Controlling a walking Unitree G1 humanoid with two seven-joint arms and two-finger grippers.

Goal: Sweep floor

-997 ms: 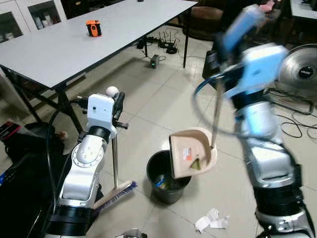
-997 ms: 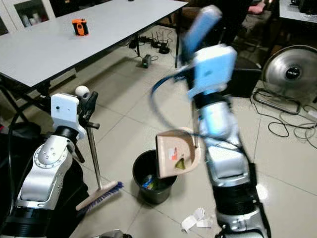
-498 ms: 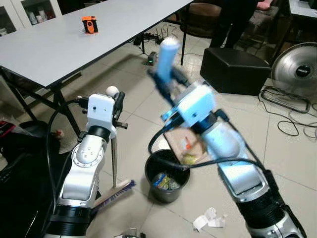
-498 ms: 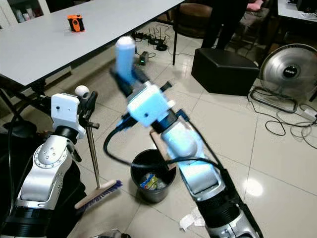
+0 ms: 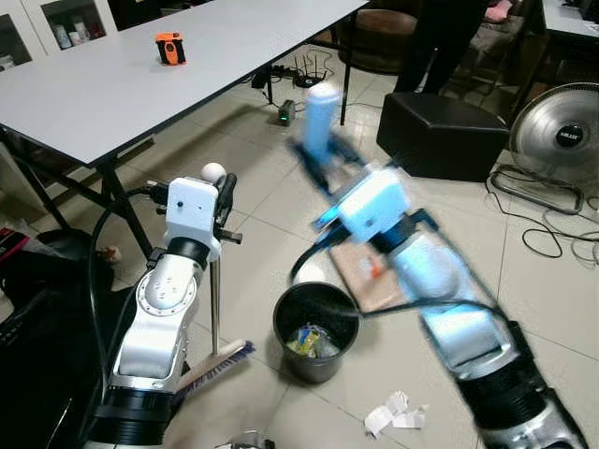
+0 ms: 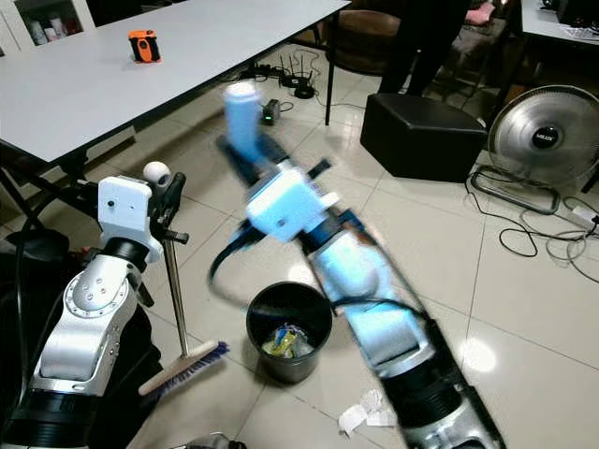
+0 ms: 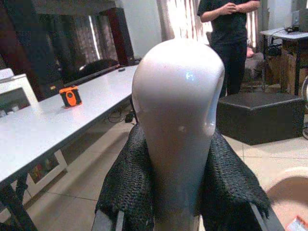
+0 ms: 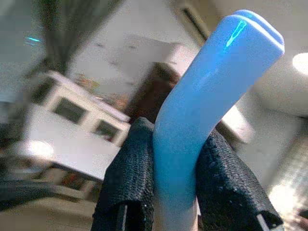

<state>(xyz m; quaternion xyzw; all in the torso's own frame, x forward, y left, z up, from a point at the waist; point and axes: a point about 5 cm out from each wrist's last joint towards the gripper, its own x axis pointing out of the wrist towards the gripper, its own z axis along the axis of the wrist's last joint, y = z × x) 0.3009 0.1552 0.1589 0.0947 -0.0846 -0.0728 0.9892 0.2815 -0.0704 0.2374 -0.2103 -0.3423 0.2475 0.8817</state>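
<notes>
Right wrist view has the right gripper (image 8: pixel 179 202) clenched on the blue dustpan handle (image 8: pixel 207 96), black pads either side. From the head camera, that handle (image 5: pixel 320 117) rises up and away from the robot while the dustpan (image 5: pixel 367 276), blurred, hangs low just beside the black bin (image 5: pixel 316 329), on its far right rim. The left gripper (image 7: pixel 178 211) grasps the broom handle (image 7: pixel 178 120); its pole stands upright and the brush head (image 5: pixel 217 365) rests on the tiles left of the bin. Crumpled paper (image 5: pixel 395 414) lies right of the bin, nearer the right arm, so the pan probably reaches it sooner than the brush
</notes>
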